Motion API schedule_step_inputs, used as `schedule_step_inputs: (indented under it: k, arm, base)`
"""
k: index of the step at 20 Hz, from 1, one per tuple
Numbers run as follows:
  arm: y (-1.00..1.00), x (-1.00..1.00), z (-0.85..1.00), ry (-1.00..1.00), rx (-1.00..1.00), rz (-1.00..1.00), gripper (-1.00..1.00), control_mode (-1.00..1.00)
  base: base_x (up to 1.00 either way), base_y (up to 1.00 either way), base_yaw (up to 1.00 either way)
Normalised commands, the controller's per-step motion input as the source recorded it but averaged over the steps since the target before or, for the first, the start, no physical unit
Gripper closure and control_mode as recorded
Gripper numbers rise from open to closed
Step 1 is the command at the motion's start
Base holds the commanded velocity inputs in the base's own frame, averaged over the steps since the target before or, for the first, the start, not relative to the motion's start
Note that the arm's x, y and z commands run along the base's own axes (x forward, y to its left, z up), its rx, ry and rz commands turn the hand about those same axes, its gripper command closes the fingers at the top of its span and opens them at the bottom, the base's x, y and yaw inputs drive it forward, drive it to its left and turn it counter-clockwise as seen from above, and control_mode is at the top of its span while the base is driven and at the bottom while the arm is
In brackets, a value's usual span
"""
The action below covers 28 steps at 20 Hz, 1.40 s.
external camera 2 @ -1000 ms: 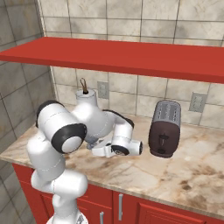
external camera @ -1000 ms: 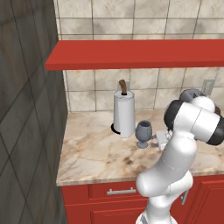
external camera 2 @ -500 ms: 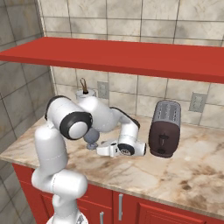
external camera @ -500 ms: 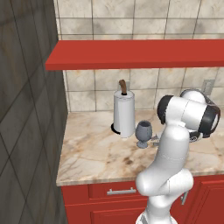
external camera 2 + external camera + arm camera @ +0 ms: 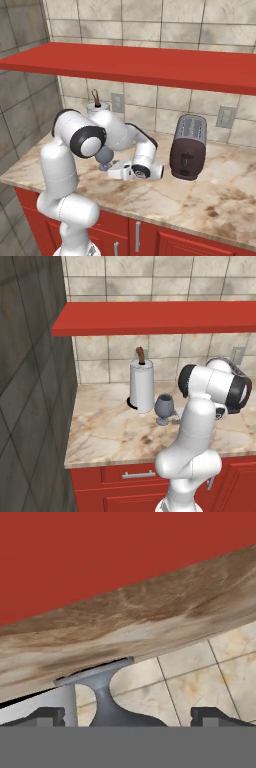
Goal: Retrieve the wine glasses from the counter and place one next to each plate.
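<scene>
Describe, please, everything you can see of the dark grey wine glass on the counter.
The dark grey wine glass is small and stemmed, with a rounded smoky bowl, a short stem and a round foot, and looks like tinted glass. It stands upright on the marbled counter, just right of the white paper-towel roll and apart from it. In the hand view its foot and stem appear upside down, between the fingertips of the open gripper, which reaches toward it low over the counter. Nothing grips it.

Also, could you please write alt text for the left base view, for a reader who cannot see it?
A white robot arm bends over a marbled counter toward a dark grey wine glass standing just right of a white paper-towel roll. Beige tiles and a red shelf lie behind; red drawers below.
</scene>
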Motion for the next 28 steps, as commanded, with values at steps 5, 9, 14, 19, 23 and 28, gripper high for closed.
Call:
schedule_step_inputs:
  k: [5, 9, 14, 19, 23, 28]
  arm:
    - [0.17, 0.0, -0.05, -0.09, 0.0, 0.0, -1.0, -1.0]
    - [0.1, 0.05, -0.06, 0.0, 0.0, -0.02, -1.0, -1.0]
    - [0.01, 0.04, 0.0, 0.0, 0.0, -0.05, -1.0, -1.0]
    - [0.0, 0.01, -0.08, 0.0, -0.02, -0.1, -1.0, -1.0]
    - [0.0, 0.06, -0.11, 0.0, -0.02, -0.1, -1.0, -1.0]
    - [0.0, 0.15, -0.17, 0.01, -0.01, -0.08, -1.0, -1.0]
  base:
    - [0.0, 0.0, 0.0]
    - [0.0, 0.0, 0.0]
    - [0.0, 0.0, 0.0]
    - [0.0, 0.0, 0.0]
    - [0.0, 0.0, 0.0]
    - [0.0, 0.0, 0.0]
